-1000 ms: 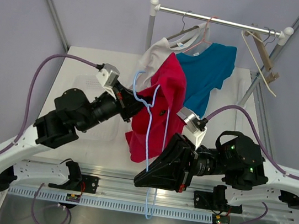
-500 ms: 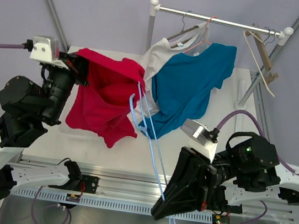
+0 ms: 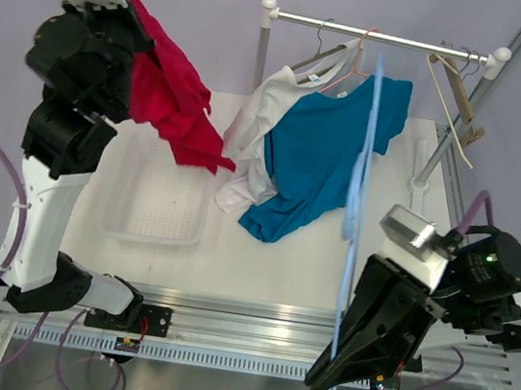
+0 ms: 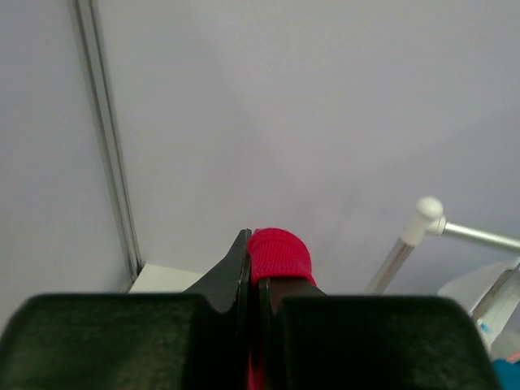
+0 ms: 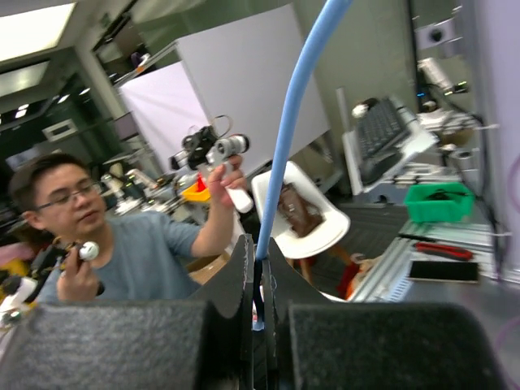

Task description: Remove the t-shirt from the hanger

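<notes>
At the near edge, my right gripper point(image 5: 258, 260) is pinched tight on the light blue hanger point(image 5: 291, 122). From above, the hanger stands nearly upright from the fingers, running up across the view toward the rail, with no garment on it. The right wrist camera looks off the table into the room, where a person in glasses point(image 5: 81, 236) holds two handheld controllers.

Further in, on the left of the table point(image 3: 309, 260), a white mesh tray point(image 3: 157, 205) lies flat.

Above it my left arm is raised high. The left gripper point(image 4: 252, 268) has its jaws closed on a fold of the red t-shirt point(image 3: 171, 105). The wrist view shows red cloth bulging out just past the tips. The shirt hangs from that grip and drapes down to the right, its lower edge over the far side of the tray, well apart from the hanger.

At the back, the metal rail point(image 3: 384, 38) carries a white shirt point(image 3: 257, 117) and a teal t-shirt point(image 3: 319, 155) on their own hangers. The two overlap, and their hems trail toward the table. A bare wooden hanger point(image 3: 455, 91) hangs at the rail's right end.
</notes>
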Tool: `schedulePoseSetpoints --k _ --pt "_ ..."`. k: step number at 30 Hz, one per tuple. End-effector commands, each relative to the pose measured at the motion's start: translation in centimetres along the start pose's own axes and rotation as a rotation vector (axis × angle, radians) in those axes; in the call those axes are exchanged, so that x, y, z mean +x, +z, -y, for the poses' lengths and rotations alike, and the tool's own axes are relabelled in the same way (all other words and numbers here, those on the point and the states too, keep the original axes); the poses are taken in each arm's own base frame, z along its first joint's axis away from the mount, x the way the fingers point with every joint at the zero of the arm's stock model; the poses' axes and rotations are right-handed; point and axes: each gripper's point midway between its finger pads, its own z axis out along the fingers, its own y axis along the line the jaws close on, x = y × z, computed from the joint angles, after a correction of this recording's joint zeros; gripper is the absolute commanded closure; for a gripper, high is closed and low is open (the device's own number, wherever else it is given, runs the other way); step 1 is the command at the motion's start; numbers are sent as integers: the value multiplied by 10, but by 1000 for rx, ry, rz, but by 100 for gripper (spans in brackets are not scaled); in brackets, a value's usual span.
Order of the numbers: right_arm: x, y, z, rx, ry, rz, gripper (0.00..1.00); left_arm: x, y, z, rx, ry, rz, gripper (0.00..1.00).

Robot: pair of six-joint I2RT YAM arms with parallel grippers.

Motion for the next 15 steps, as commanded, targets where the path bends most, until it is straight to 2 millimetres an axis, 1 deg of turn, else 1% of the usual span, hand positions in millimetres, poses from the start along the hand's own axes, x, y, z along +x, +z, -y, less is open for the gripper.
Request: schedulePoseSetpoints --k 1,3,4,6,7,8,9,10,11,12,14,15 --pt "-28 -31 1 126 -116 113 100 -110 -49 -44 -15 -161 275 100" --pt "-30 -39 16 218 -123 138 100 -111 -49 -47 -26 -158 277 100" --pt "-26 -41 23 247 -131 121 100 -111 -49 -46 -22 -155 279 100" --pt "-24 -42 34 296 -133 119 100 -106 -46 -42 -12 -143 270 100" --pt "-19 -45 40 324 -139 109 100 -99 -42 -39 -3 -139 258 100" --pt "-19 -45 40 324 -139 109 100 -92 -38 -36 -2 -128 242 100" --pt "-21 -47 46 356 -145 121 100 -89 -37 -36 2 -132 237 100" --pt "-19 -49 50 372 -147 121 100 -86 -35 -40 -7 -143 236 100" --pt "-14 -51 54 387 -146 115 100 -72 -28 -35 11 -134 211 100" --pt "-16 -55 62 427 -149 130 100 -71 -30 -38 23 -140 213 100" --pt "-11 -59 73 473 -149 131 100 -64 -26 -46 41 -186 210 100" --pt "-9 -59 78 496 -151 131 100 -44 -17 -47 43 -187 171 100"
